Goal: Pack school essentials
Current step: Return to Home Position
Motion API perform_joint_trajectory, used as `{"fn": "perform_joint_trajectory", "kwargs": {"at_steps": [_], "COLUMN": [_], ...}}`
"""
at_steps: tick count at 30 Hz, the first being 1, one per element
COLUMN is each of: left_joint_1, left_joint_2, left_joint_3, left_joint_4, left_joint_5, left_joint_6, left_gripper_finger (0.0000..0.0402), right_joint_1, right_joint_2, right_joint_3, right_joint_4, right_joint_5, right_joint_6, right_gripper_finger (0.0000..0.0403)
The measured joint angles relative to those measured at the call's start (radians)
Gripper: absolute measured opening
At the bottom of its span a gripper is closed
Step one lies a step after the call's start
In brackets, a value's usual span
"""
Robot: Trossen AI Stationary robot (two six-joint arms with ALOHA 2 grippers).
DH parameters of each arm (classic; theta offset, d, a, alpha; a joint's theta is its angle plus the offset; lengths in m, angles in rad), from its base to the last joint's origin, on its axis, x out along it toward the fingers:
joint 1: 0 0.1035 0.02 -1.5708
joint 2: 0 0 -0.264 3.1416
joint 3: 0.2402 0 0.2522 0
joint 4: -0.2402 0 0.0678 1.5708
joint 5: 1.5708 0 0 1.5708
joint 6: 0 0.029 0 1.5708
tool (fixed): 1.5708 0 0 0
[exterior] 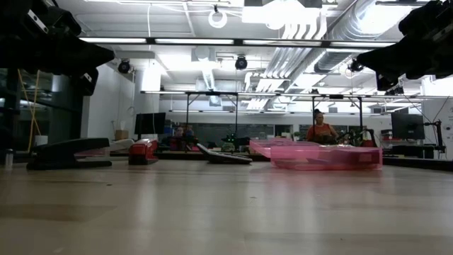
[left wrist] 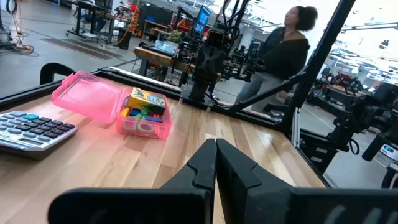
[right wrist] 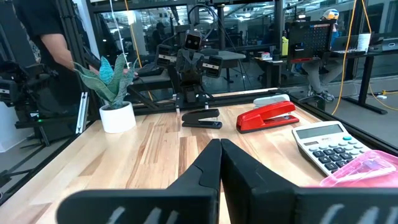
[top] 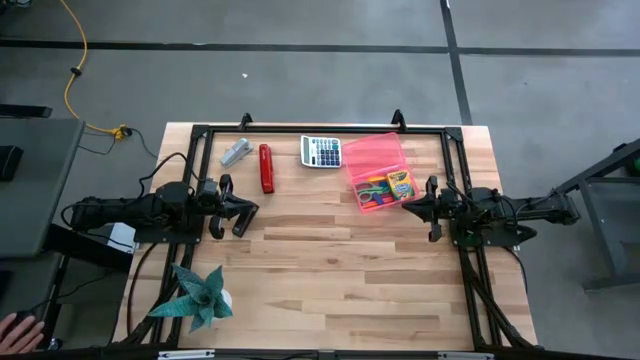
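An open pink plastic case (top: 375,168) lies at the table's far right, its lid (top: 372,150) flipped toward the far edge. Coloured stationery pieces (top: 370,191) lie in its tray, with a green-yellow crayon box (top: 399,184) on top, also seen in the left wrist view (left wrist: 148,102). My left gripper (top: 250,209) hovers shut at the table's left, pointing level toward the right. My right gripper (top: 407,206) hovers shut just beside the case's near right corner, pointing left. Neither touches anything.
A grey-white calculator (top: 321,151), a red stapler (top: 266,167) and a grey-black stapler (top: 236,152) lie along the far edge. A potted plant (top: 200,297) stands at the near left. A person's hand (top: 15,328) shows off the table's near left. Bare wood spans the middle.
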Motion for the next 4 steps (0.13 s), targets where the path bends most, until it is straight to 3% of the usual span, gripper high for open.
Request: {"fn": "perform_joint_trajectory", "kwargs": {"at_steps": [4], "left_joint_1": [0.0], "left_joint_2": [0.0], "left_joint_3": [0.0], "left_joint_4": [0.0], "left_joint_5": [0.0], "left_joint_6": [0.0], "left_gripper_finger": [0.0001], "right_joint_1": [0.0], "right_joint_2": [0.0], "right_joint_3": [0.0], "right_joint_4": [0.0], "right_joint_5": [0.0], "right_joint_6": [0.0], "right_gripper_finger": [0.0]}}
